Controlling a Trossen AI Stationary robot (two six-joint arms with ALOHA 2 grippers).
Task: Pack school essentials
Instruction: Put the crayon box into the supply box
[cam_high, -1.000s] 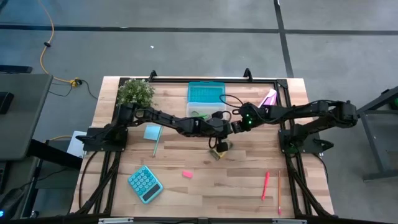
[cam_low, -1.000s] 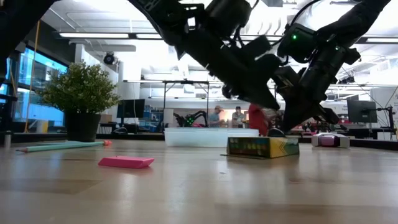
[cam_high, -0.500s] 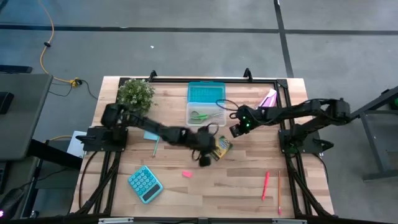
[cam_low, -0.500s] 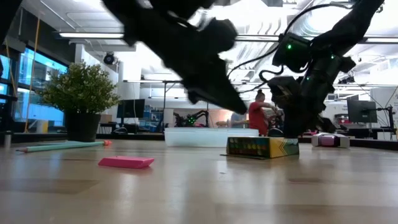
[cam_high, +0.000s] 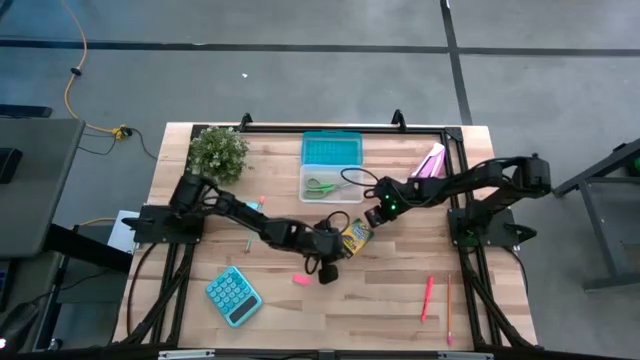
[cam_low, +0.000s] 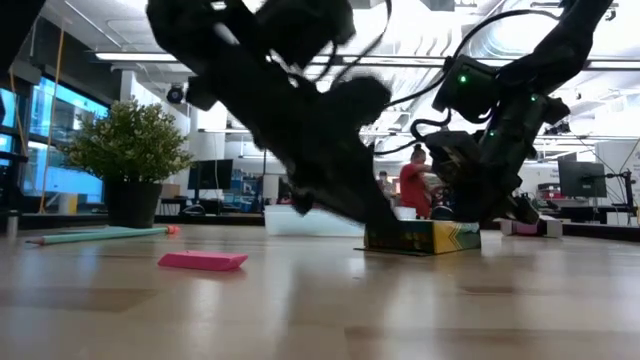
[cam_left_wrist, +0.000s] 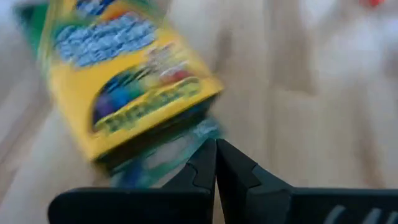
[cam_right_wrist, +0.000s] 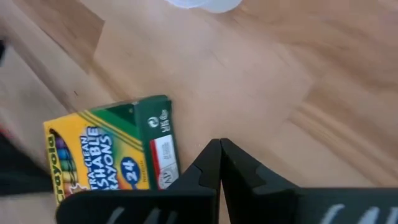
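Note:
The yellow crayon box (cam_high: 354, 236) lies flat on the table's middle, also in the low view (cam_low: 422, 236). My left gripper (cam_high: 339, 245) is shut, low at the box's left end (cam_left_wrist: 216, 144). My right gripper (cam_high: 370, 217) is shut and hovers just off the box's far right corner (cam_right_wrist: 219, 144). Green-handled scissors (cam_high: 322, 185) lie inside the clear case (cam_high: 332, 168). The pink eraser (cam_high: 300, 279) lies nearer the near edge. The pink-red pen (cam_high: 427, 297) and thin pencil (cam_high: 449, 306) lie at the near right. The teal pen (cam_high: 248, 239) lies beside my left arm, which hides the note pad. My left gripper's shut fingertips (cam_left_wrist: 208, 155) stand right at the crayon box's side face (cam_left_wrist: 163, 152), coming slanted down from the table's left. The view is blurred, so I cannot tell whether they touch it. The box lies flat on the table.
A teal calculator (cam_high: 232, 296) lies at the near left, a potted plant (cam_high: 218, 150) stands at the far left corner, and a pink-and-white packet (cam_high: 432, 158) lies at the far right. People move in the room behind the table.
My left arm has swung from over the clear case toward the near edge and come down to the crayon box's left end. My right gripper has shifted slightly toward the near edge. The crayon box has stayed where it was.

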